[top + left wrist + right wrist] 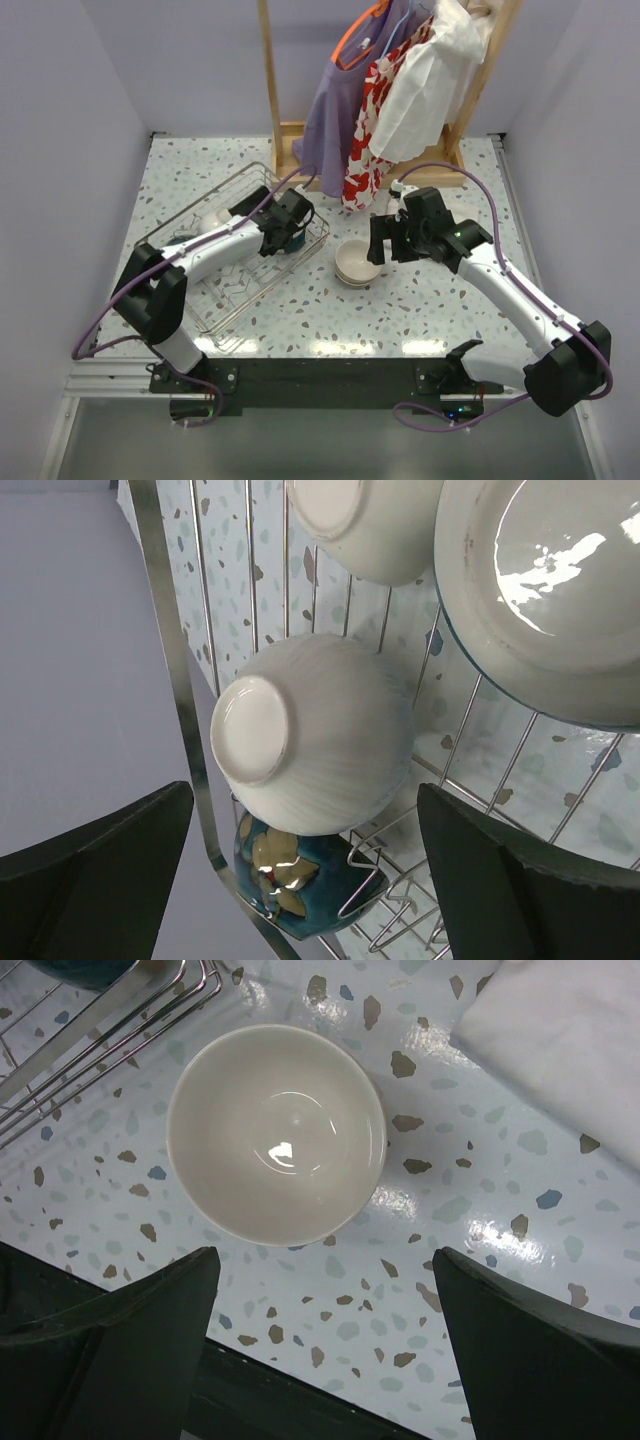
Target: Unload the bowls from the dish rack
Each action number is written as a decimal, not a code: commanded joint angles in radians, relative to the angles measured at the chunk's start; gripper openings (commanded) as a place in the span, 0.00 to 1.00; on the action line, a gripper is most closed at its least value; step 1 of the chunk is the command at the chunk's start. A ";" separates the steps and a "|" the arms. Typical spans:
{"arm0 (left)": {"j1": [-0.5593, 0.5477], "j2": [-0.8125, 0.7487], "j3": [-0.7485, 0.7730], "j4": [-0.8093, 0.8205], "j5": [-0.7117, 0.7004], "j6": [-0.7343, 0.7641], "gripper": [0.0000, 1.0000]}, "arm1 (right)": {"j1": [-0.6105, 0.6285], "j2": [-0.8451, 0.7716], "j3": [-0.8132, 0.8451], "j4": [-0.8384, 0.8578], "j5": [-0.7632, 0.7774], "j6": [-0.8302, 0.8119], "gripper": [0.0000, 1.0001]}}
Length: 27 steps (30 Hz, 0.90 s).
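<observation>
Unloading is partway done: a beige bowl point(277, 1132), perhaps atop a stack, sits on the table point(470, 1190) beneath the open, empty right gripper point(325, 1260). The rack point(180, 680) holds a white bowl point(310, 735), a blue bowl point(300, 875) and two more, with the left gripper point(305, 800) open over them.
</observation>
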 commanded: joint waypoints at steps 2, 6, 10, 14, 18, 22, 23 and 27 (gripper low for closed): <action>-0.003 0.030 0.007 0.035 -0.095 0.076 1.00 | -0.002 -0.010 0.013 0.006 -0.010 -0.020 0.93; -0.003 0.046 -0.013 0.045 -0.106 0.092 1.00 | -0.002 -0.007 0.013 0.006 -0.010 -0.026 0.93; 0.007 0.023 -0.054 0.087 -0.089 0.110 1.00 | -0.002 -0.005 0.011 0.006 -0.010 -0.028 0.93; 0.030 -0.028 -0.132 0.139 -0.043 0.141 1.00 | -0.002 -0.005 0.010 0.006 -0.010 -0.028 0.93; 0.048 -0.080 -0.163 0.183 -0.003 0.167 1.00 | -0.002 -0.002 0.013 0.006 -0.014 -0.026 0.93; 0.062 -0.080 -0.181 0.216 -0.012 0.184 1.00 | 0.000 0.004 0.019 0.006 -0.025 -0.024 0.93; 0.062 -0.077 -0.185 0.220 -0.017 0.187 1.00 | -0.003 0.006 0.020 0.008 -0.027 -0.024 0.93; 0.062 -0.046 -0.186 0.234 -0.027 0.188 1.00 | -0.002 0.004 0.022 0.006 -0.034 -0.020 0.93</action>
